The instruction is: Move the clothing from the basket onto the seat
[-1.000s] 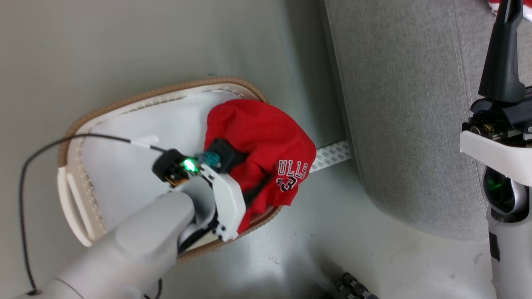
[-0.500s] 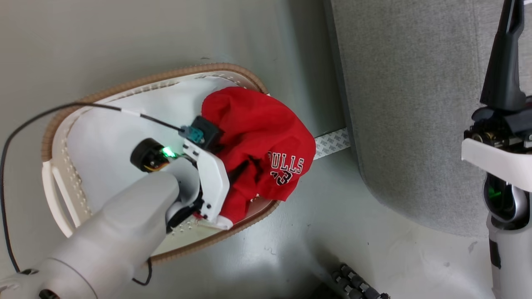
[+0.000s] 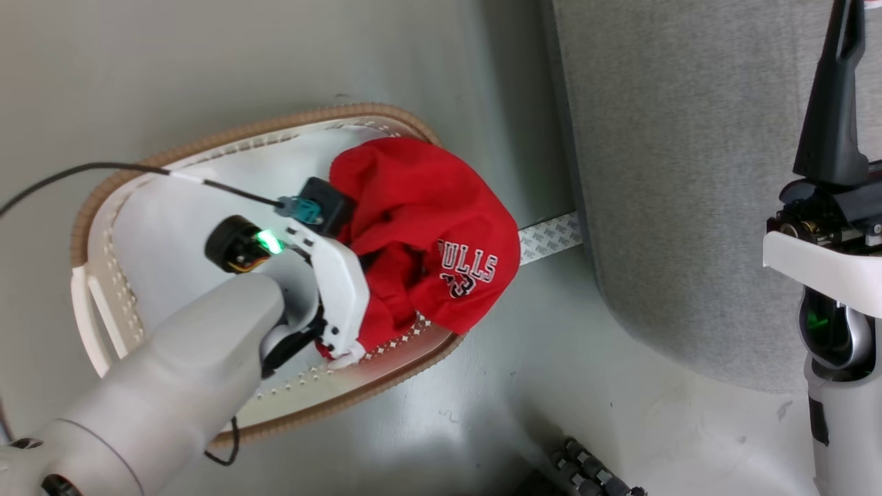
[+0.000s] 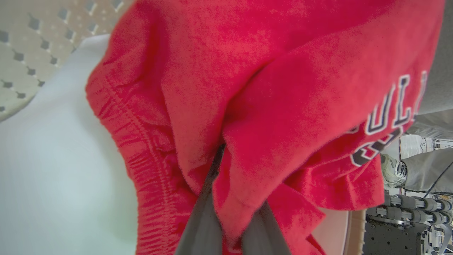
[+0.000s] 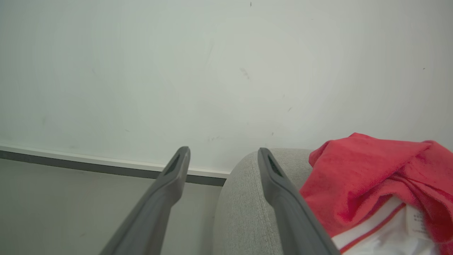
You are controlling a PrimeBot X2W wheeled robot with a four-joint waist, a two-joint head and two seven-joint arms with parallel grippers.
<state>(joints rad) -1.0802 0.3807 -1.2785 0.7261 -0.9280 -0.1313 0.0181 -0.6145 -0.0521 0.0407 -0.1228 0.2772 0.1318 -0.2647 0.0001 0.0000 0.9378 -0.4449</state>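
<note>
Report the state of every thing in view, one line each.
left pincer, shut on the lettered red garment.
right pincer, open, holding nothing.
lettered red garment, bunched in the basket, spilling over its rim.
basket, upright beside the sofa, holding that one garment.
red-and-white garment, lying crumpled on the sofa.
sofa, bearing the red-and-white garment.

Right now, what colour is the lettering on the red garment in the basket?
Black lettering with white outline on the red garment; clearest in the head view.
</note>
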